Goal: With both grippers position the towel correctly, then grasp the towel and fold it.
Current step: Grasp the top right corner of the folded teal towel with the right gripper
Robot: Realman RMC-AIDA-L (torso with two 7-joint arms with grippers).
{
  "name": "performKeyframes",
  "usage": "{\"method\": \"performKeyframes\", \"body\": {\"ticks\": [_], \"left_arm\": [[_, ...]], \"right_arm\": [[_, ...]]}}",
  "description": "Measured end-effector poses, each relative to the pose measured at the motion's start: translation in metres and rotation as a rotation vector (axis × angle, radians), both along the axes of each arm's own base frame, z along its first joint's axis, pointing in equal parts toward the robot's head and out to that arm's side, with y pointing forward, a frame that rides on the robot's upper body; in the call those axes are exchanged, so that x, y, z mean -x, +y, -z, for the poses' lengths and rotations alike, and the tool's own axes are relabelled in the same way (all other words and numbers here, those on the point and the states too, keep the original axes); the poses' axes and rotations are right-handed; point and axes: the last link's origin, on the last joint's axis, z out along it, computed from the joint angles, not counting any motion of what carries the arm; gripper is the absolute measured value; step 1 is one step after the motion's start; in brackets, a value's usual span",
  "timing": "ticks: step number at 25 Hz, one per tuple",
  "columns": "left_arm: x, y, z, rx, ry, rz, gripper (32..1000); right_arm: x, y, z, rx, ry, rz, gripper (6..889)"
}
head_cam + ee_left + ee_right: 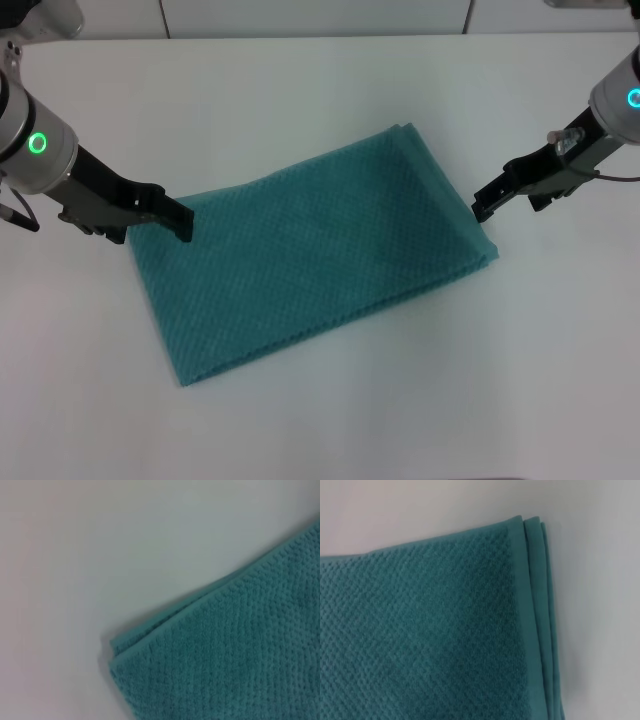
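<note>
A teal waffle-weave towel (310,255), folded in layers, lies flat and slantwise in the middle of a white table (300,90). The left gripper (180,222) reaches in above the table from the left, its tip at the towel's left corner. The right gripper (483,203) reaches from the right, just beside the towel's right edge. Neither grips cloth.

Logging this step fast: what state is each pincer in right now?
Left pincer: at the towel's left corner, open.
Right pincer: beside its right edge, open.
</note>
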Motion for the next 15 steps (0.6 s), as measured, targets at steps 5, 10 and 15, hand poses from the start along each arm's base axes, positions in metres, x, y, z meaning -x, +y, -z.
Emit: {"method": "performKeyframes", "body": {"ticks": [5,10,15], "left_arm": [[-0.0001,0.0002,-0.0002,-0.002,-0.001,0.0,891],[0.0003,0.0003,-0.0003,-0.002,-0.001,0.0,889],[-0.0003,0.0002,0.0005,-0.002,-0.013,-0.001,886]], "right_arm": [[0.0,-0.0001,0.0,0.001,0.0,0.0,865],[0.0002,-0.0002,0.0001,0.001,0.002,0.001,864],[-0.0007,-0.0006,0.0001,0.0,0.002,0.003,863]]}}
